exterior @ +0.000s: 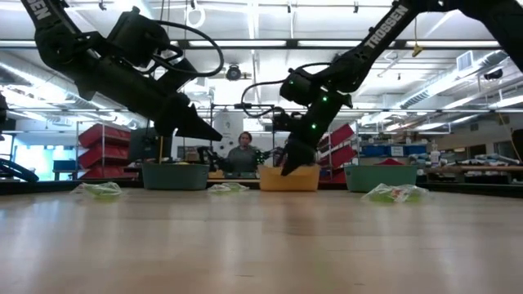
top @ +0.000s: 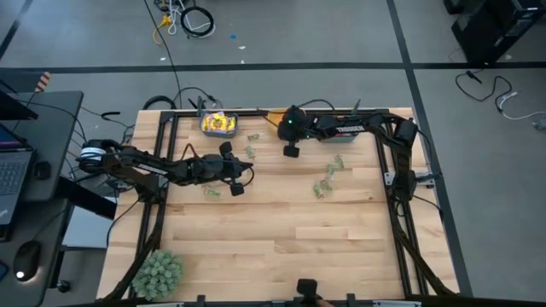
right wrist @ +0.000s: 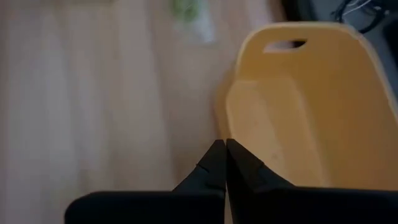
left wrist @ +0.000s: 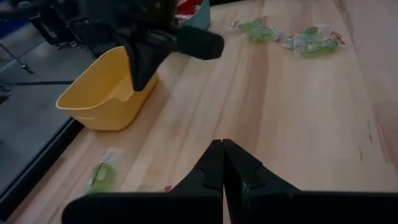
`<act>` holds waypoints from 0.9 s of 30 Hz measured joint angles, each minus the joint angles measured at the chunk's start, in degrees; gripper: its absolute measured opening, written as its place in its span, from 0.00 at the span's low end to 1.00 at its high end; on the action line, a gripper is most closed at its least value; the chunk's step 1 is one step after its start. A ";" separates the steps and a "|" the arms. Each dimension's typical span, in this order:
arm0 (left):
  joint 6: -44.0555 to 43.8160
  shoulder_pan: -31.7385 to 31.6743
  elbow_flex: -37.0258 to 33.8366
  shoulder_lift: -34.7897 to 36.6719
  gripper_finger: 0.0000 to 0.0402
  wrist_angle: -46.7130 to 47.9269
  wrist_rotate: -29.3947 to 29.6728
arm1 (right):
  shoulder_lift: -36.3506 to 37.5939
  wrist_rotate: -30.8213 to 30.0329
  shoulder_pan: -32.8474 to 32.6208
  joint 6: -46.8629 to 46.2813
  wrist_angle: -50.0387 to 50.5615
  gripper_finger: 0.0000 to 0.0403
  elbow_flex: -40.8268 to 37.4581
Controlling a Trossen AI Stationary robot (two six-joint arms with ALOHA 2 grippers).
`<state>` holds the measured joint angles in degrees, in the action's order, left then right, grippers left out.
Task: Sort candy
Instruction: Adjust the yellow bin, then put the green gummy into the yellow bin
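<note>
Lying loose on the table (top: 281,230): six pale green candies (top: 325,188). Hovering empty, pinched closed: left gripper (left wrist: 222,163), right gripper (right wrist: 224,160) beside one yellow-orange bin (right wrist: 298,118).

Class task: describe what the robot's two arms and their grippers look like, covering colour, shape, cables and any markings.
Both arms are dark, jointed tubes. The right arm carries white TROSSEN lettering and green lights near its wrist; black cables loop along the left arm. The left gripper and right gripper each have two black tapered fingers.

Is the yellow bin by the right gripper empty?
Empty as far as shown: the right wrist view shows the yellow bin's bare inside; right gripper shut beside it.
</note>
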<state>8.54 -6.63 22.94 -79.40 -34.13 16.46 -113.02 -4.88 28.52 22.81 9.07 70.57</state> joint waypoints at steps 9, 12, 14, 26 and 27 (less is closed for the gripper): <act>-3.46 -0.46 0.18 -0.02 0.00 3.64 0.66 | -0.17 1.01 1.26 -1.33 2.43 0.00 4.41; -6.15 -0.64 1.46 -0.04 0.00 9.15 0.10 | 3.78 1.45 0.99 -2.89 4.69 0.00 5.57; -8.32 -0.86 2.55 -0.15 0.00 12.57 -0.22 | 6.93 1.49 0.41 -4.35 6.03 0.01 5.61; -4.16 -2.55 4.78 -4.21 0.25 15.56 0.64 | 16.97 0.98 -4.30 -7.87 11.78 0.13 5.52; -4.20 -3.04 5.26 -5.32 0.28 15.47 0.66 | 17.03 0.15 -4.50 -7.87 12.46 0.14 5.52</act>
<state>4.34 -9.67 28.20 -84.72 -18.66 17.12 -95.98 -4.73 24.03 14.94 21.52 76.09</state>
